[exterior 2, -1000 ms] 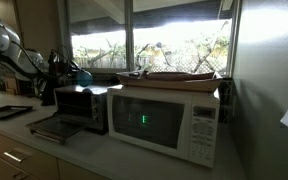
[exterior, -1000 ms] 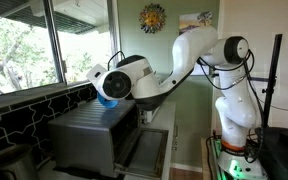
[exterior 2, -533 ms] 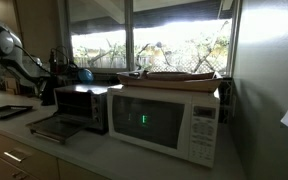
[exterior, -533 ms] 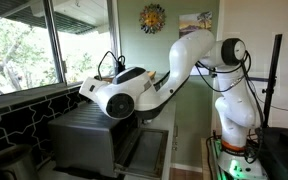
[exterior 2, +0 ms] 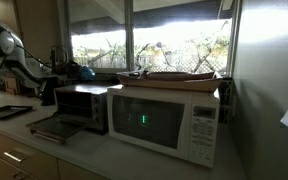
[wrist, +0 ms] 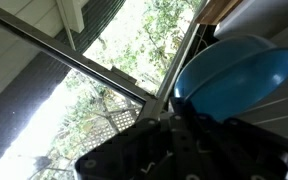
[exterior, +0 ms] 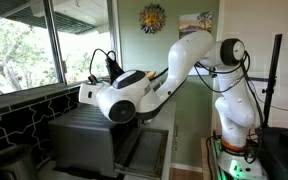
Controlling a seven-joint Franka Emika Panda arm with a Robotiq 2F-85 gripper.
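A blue bowl [wrist: 234, 75] fills the upper right of the wrist view, right in front of my gripper [wrist: 180, 118]. The dark fingers reach up to its rim and clamp it. In an exterior view the bowl [exterior 2: 85, 72] is just above the silver toaster oven [exterior 2: 81, 105], held in my gripper [exterior 2: 66, 69]. In an exterior view the white wrist [exterior: 119, 96] hangs over the toaster oven [exterior: 84, 138] and hides both bowl and fingers.
A white microwave [exterior 2: 164, 118] stands beside the toaster oven, with flat things on top. The toaster oven's door hangs open [exterior 2: 54, 127]. A large window [exterior: 24, 45] runs just behind the oven. A dark tray [exterior 2: 6, 112] lies on the counter.
The wrist has turned and swung over the toaster oven, so it now hides the blue bowl that showed under it a second ago. The bowl has risen a little with my gripper above the oven top.
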